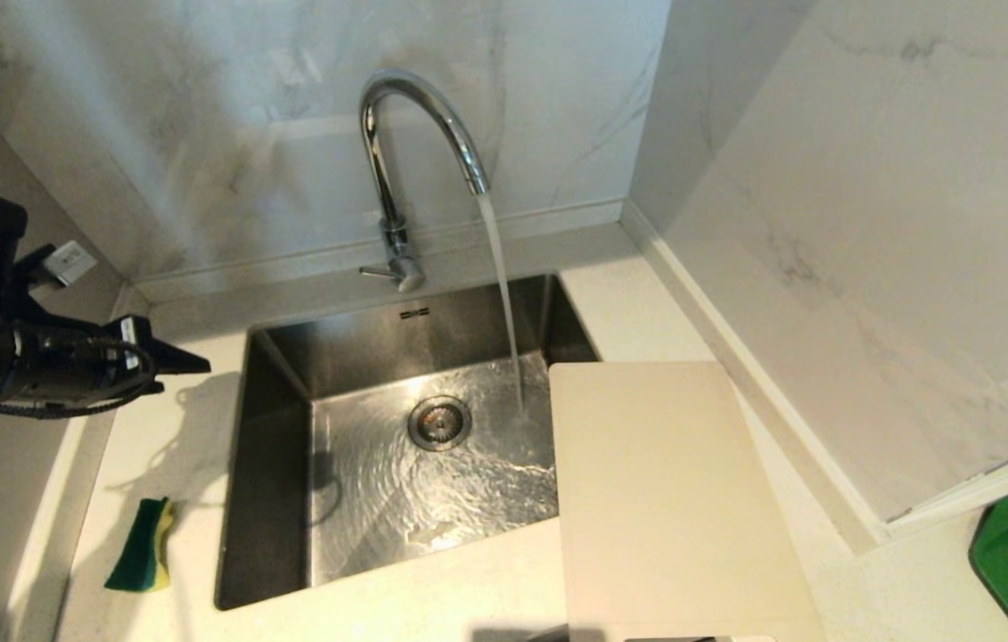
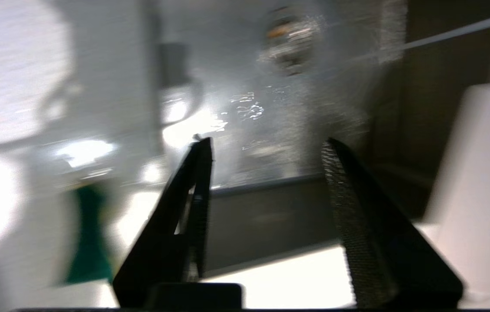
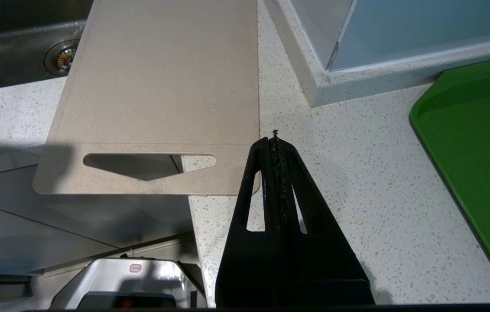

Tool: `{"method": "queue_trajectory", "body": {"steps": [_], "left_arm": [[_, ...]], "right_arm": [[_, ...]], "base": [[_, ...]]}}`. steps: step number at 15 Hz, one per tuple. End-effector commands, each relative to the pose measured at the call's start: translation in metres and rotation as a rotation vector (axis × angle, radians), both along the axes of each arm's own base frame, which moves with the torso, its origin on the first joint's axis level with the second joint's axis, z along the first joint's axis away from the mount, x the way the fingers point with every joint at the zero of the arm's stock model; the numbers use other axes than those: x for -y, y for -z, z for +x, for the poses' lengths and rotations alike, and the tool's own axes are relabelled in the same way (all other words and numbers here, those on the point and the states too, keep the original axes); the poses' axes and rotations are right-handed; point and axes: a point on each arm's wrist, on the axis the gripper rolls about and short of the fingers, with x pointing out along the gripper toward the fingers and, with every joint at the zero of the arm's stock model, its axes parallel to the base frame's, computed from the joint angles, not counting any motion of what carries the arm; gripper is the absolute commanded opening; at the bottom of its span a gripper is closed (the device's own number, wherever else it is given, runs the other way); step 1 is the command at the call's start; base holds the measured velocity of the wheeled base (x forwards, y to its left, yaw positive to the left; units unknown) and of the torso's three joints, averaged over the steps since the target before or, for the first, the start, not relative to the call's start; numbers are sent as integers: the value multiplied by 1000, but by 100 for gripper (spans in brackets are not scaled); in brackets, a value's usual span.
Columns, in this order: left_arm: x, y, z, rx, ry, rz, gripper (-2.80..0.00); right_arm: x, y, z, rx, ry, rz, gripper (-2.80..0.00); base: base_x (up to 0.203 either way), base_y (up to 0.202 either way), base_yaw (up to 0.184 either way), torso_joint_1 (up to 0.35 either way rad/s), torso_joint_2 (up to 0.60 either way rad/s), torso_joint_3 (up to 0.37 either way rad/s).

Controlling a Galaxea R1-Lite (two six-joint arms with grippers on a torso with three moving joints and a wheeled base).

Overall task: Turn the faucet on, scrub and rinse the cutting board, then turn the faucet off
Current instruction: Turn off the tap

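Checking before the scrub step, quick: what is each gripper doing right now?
Left gripper: open, holding nothing, up beside the sink.
Right gripper: closed, empty, over the counter by the cutting board.

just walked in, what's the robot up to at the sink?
The faucet is running into the sink. The cutting board lies dry-side on the counter, partly over the sink's right edge. The left gripper hangs open and empty above the counter left of the sink, near the sponge. The right gripper is shut beside the board's handle end.
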Motion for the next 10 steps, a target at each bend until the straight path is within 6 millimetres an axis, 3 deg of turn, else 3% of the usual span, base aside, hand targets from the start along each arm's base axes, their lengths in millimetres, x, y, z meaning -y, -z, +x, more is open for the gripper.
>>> {"method": "queue_trajectory", "body": {"steps": [1,4,6,10], "left_arm": [[27,-34,-9,117,51,-140,-280],[58,-53,14,374,115,-281,-280],[74,-49,31,437,130,-329,-280],[83,-42,53,531,134,-395,-280]], "right_arm": [[0,0,0,-1,-1,-1,-280],[0,0,0,0,-1,-2,-280],[0,0,0,-1,-1,-2,-280],[0,0,0,0,-1,-2,-280]], "base": [[0,0,0,0,0,0],[0,0,0,0,0,0],[0,0,0,0,0,0],[0,0,0,0,0,0]]}}
